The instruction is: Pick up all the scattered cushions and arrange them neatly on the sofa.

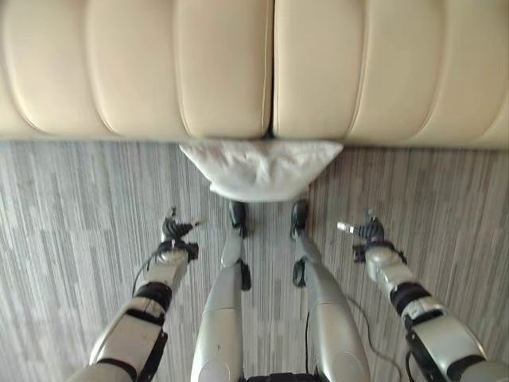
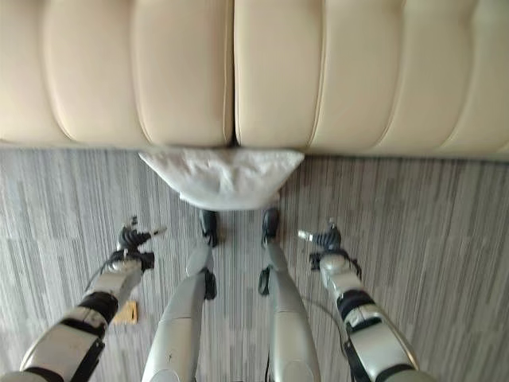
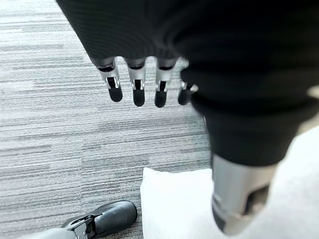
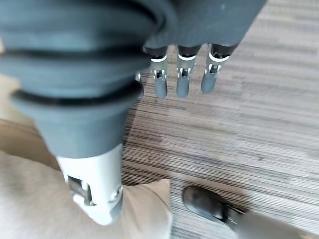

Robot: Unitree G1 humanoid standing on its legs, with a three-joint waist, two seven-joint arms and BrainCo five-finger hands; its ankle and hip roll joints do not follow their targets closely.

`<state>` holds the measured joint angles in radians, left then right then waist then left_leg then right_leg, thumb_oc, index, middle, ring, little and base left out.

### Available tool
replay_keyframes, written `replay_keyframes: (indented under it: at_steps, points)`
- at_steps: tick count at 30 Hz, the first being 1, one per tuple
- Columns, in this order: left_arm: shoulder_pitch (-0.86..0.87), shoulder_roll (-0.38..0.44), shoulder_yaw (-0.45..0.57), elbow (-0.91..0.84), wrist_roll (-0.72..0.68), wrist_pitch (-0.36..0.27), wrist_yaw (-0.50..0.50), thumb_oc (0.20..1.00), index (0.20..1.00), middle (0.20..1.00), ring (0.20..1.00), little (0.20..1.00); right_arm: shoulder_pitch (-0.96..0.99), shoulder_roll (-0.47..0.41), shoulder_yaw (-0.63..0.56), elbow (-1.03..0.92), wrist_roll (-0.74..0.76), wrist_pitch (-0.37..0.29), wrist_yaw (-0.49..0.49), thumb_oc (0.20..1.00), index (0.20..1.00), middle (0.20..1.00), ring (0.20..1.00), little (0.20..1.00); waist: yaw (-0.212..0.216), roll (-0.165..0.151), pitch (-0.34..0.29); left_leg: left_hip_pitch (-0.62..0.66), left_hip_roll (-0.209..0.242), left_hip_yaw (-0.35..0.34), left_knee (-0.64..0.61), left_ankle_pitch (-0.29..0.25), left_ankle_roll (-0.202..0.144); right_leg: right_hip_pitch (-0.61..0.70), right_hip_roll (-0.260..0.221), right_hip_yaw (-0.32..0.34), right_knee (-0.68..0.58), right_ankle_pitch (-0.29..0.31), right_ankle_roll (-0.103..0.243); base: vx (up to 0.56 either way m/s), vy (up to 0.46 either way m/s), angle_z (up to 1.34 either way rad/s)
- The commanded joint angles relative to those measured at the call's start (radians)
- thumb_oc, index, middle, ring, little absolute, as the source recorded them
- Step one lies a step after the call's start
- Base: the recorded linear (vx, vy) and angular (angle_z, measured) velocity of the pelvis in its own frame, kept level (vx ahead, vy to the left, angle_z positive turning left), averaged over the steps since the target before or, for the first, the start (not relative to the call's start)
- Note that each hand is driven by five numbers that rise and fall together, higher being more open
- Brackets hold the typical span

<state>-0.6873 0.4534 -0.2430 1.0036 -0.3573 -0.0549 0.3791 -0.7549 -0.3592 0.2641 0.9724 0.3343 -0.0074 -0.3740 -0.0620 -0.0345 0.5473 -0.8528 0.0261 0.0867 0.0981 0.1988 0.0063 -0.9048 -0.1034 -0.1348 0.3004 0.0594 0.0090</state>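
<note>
A white cushion [image 1: 261, 169] lies on the grey striped carpet [image 1: 79, 207], its far edge resting against the beige sofa [image 1: 183, 68]. The left robot hand [image 1: 176, 231] and right robot hand [image 1: 364, 231] hang either side, fingers straight and empty.

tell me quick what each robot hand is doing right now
Left robot hand: open, holding nothing, above the carpet.
Right robot hand: open, holding nothing, above the carpet.

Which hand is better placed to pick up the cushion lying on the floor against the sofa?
Neither clearly. The white cushion lies centred between the left hand and right hand, both open, empty, apart from it. It looks wide, so both hands together seems likelier.
</note>
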Motion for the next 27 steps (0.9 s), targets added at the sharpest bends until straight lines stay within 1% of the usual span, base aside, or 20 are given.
replay_keyframes:
  at_steps: [1,2,3,4,5,6,8,9,10,12,16,18,20,21,22,23,25,26,27]
  points:
    - [0.039,0.055,0.018,0.000,-0.031,-0.031,0.004,1.000,1.000,1.000,1.000,1.000,0.076,-0.042,0.014,-0.081,0.052,-0.053,-0.044,1.000,1.000,1.000,1.000,1.000,-0.013,-0.003,-0.104,-0.040,0.020,-0.013,0.232,-0.278,-0.047,0.004,-0.005,0.030,0.052,-0.157,0.070,0.03,0.006,0.18]
    - [0.011,0.079,0.019,-0.025,-0.031,-0.036,0.009,1.000,1.000,1.000,1.000,1.000,0.044,-0.059,0.019,-0.100,0.050,-0.056,-0.051,1.000,1.000,1.000,1.000,1.000,-0.014,0.001,-0.098,-0.078,0.022,-0.016,0.252,-0.284,-0.046,-0.033,-0.008,0.028,0.072,-0.163,0.072,0.05,0.006,0.14]
    - [-0.023,0.115,0.025,-0.106,-0.034,-0.057,0.030,1.000,1.000,1.000,1.000,1.000,-0.013,-0.090,0.025,-0.151,0.045,-0.069,-0.061,1.000,1.000,1.000,1.000,1.000,-0.010,0.008,-0.077,-0.136,0.028,-0.020,0.282,-0.291,-0.045,-0.094,-0.016,0.033,0.109,-0.171,0.076,0.04,-0.012,0.07]
    - [-0.043,0.125,0.031,-0.136,-0.043,-0.068,0.039,1.000,1.000,1.000,1.000,1.000,-0.039,-0.100,0.030,-0.177,0.044,-0.076,-0.069,1.000,1.000,1.000,1.000,1.000,-0.007,0.010,-0.070,-0.167,0.028,-0.024,0.299,-0.295,-0.044,-0.128,-0.017,0.031,0.133,-0.178,0.077,0.02,-0.007,0.05]
    - [-0.044,0.125,0.032,-0.137,-0.043,-0.068,0.039,1.000,1.000,1.000,1.000,1.000,-0.041,-0.101,0.030,-0.177,0.044,-0.076,-0.069,1.000,1.000,1.000,1.000,1.000,-0.008,0.011,-0.071,-0.173,0.028,-0.024,0.303,-0.296,-0.044,-0.133,-0.017,0.031,0.136,-0.179,0.077,0.02,-0.024,0.07]
    - [-0.075,0.144,0.032,-0.166,-0.047,-0.084,0.057,1.000,1.000,1.000,1.000,1.000,-0.077,-0.113,0.037,-0.205,0.045,-0.089,-0.078,1.000,1.000,1.000,1.000,1.000,-0.005,0.012,-0.064,-0.199,0.027,-0.030,0.316,-0.299,-0.044,-0.162,-0.018,0.032,0.155,-0.184,0.081,0.03,-0.013,0.13]
    - [-0.121,0.169,0.033,-0.211,-0.039,-0.096,0.083,1.000,1.000,1.000,1.000,1.000,-0.132,-0.131,0.048,-0.274,0.042,-0.113,-0.094,1.000,1.000,1.000,1.000,1.000,-0.003,0.014,-0.059,-0.260,0.023,-0.031,0.354,-0.309,-0.041,-0.227,-0.019,0.033,0.204,-0.198,0.082,0.06,-0.017,0.14]
    - [-0.153,0.184,0.028,-0.236,-0.026,-0.100,0.104,1.000,1.000,1.000,1.000,1.000,-0.168,-0.135,0.064,-0.319,0.041,-0.133,-0.107,1.000,1.000,1.000,1.000,1.000,-0.002,0.012,-0.052,-0.304,0.020,-0.035,0.386,-0.312,-0.041,-0.269,-0.019,0.035,0.233,-0.204,0.081,0.05,-0.014,0.09]
    - [-0.154,0.184,0.028,-0.236,-0.025,-0.100,0.104,1.000,1.000,1.000,1.000,1.000,-0.169,-0.134,0.063,-0.319,0.040,-0.133,-0.108,1.000,1.000,1.000,1.000,1.000,-0.003,0.012,-0.055,-0.310,0.020,-0.036,0.389,-0.313,-0.041,-0.275,-0.019,0.035,0.237,-0.206,0.081,0.05,-0.008,0.08]
    - [-0.211,0.202,0.002,-0.240,-0.010,-0.098,0.124,1.000,1.000,1.000,1.000,1.000,-0.219,-0.133,0.095,-0.347,0.036,-0.150,-0.115,1.000,1.000,1.000,1.000,1.000,-0.002,0.010,-0.052,-0.367,0.017,-0.042,0.426,-0.321,-0.037,-0.331,-0.021,0.033,0.277,-0.214,0.080,0.04,-0.002,0.06]
    - [-0.330,0.201,-0.077,-0.221,-0.003,-0.094,0.142,1.000,1.000,1.000,1.000,1.000,-0.313,-0.104,0.150,-0.341,0.048,-0.163,-0.120,1.000,1.000,1.000,1.000,1.000,0.000,0.009,-0.052,-0.478,0.017,-0.046,0.487,-0.327,-0.031,-0.433,-0.031,0.030,0.341,-0.225,0.087,0.05,0.005,0.04]
    - [-0.422,0.169,-0.137,-0.190,-0.021,-0.096,0.143,1.000,1.000,1.000,1.000,1.000,-0.388,-0.069,0.205,-0.312,0.045,-0.153,-0.122,1.000,1.000,1.000,1.000,1.000,0.006,0.009,-0.051,-0.538,0.014,-0.051,0.521,-0.327,-0.025,-0.481,-0.037,0.029,0.375,-0.231,0.090,0.05,0.006,0.03]
    - [-0.456,0.155,-0.156,-0.176,-0.041,-0.101,0.137,1.000,1.000,1.000,1.000,1.000,-0.413,-0.053,0.218,-0.297,0.049,-0.151,-0.118,1.000,1.000,1.000,1.000,1.000,0.007,0.009,-0.053,-0.559,0.012,-0.057,0.534,-0.329,-0.023,-0.499,-0.040,0.029,0.384,-0.233,0.090,0.04,0.008,0.00]
    - [-0.474,0.141,-0.168,-0.171,-0.066,-0.107,0.126,1.000,1.000,1.000,1.000,1.000,-0.429,-0.038,0.228,-0.288,0.051,-0.150,-0.115,0.511,0.511,0.511,0.511,0.511,0.009,0.010,-0.055,-0.573,0.013,-0.056,0.537,-0.329,-0.022,-0.512,-0.040,0.028,0.389,-0.236,0.091,0.04,0.017,0.00]
    - [-0.499,0.116,-0.184,-0.165,-0.107,-0.116,0.104,0.492,0.492,0.492,0.492,0.492,-0.456,-0.024,0.240,-0.273,0.059,-0.150,-0.106,0.200,0.200,0.200,0.200,0.200,0.010,0.010,-0.056,-0.588,0.010,-0.060,0.541,-0.329,-0.019,-0.525,-0.037,0.030,0.393,-0.236,0.092,0.05,0.028,0.01]
    - [-0.511,0.099,-0.192,-0.171,-0.141,-0.128,0.087,0.200,0.200,0.200,0.200,0.200,-0.469,-0.010,0.246,-0.266,0.063,-0.148,-0.103,0.200,0.200,0.200,0.200,0.200,0.011,0.012,-0.058,-0.599,0.011,-0.059,0.545,-0.329,-0.017,-0.536,-0.038,0.031,0.398,-0.238,0.094,0.05,0.011,0.01]
    - [-0.522,0.051,-0.213,-0.196,-0.204,-0.140,0.036,0.200,0.200,0.200,0.200,0.200,-0.485,0.012,0.249,-0.251,0.079,-0.152,-0.082,0.200,0.200,0.200,0.200,0.200,0.012,0.016,-0.065,-0.611,0.008,-0.059,0.548,-0.327,-0.014,-0.548,-0.039,0.035,0.404,-0.241,0.094,0.02,0.005,0.00]
    - [-0.512,0.010,-0.212,-0.208,-0.265,-0.145,0.006,0.200,0.200,0.200,0.200,0.200,-0.488,0.028,0.245,-0.245,0.087,-0.152,-0.074,0.200,0.200,0.200,0.200,0.200,0.009,0.017,-0.068,-0.612,0.005,-0.062,0.546,-0.327,-0.011,-0.550,-0.038,0.039,0.407,-0.241,0.096,0.00,0.000,0.00]
    - [-0.511,0.010,-0.213,-0.207,-0.268,-0.146,0.004,0.200,0.200,0.200,0.200,0.200,-0.487,0.028,0.246,-0.245,0.087,-0.152,-0.074,0.200,0.200,0.200,0.200,0.200,0.009,0.018,-0.070,-0.612,0.005,-0.062,0.546,-0.328,-0.011,-0.550,-0.038,0.039,0.407,-0.241,0.096,0.00,0.000,0.00]
